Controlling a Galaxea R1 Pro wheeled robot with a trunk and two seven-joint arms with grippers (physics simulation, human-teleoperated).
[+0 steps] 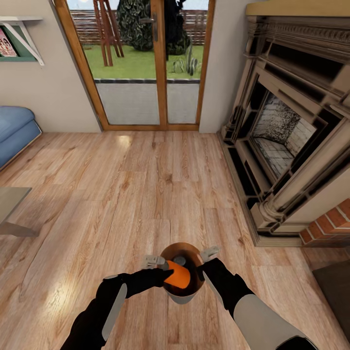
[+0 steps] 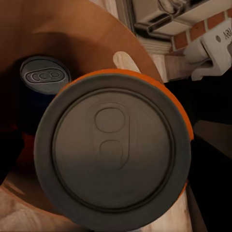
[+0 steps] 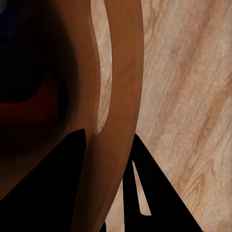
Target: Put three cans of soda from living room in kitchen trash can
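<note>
My left gripper [image 1: 166,273] is open and has let go of an orange can of soda [image 1: 179,276], which is tilted over the mouth of the tash can [image 1: 183,297]. The bin is pale grey outside and tan-brown inside, and hangs above the plank floor of the living room. My right gripper [image 1: 201,273] is shut on its rim. In the left wrist view the orange can's silver top [image 2: 116,154] is close up, with a dark blue can [image 2: 44,76] standing inside the bin [image 2: 72,29]. The right wrist view has black fingers [image 3: 140,193] on either side of the bin wall [image 3: 121,72], with blue and orange shapes in the dark interior.
Glass doors [image 1: 146,63] with a wooden frame are straight ahead. A large fireplace [image 1: 287,136] on a brick base lines the right side. A blue sofa [image 1: 14,131] and a table corner [image 1: 9,204] stand at the left. Wood floor [image 1: 146,194] lies between them.
</note>
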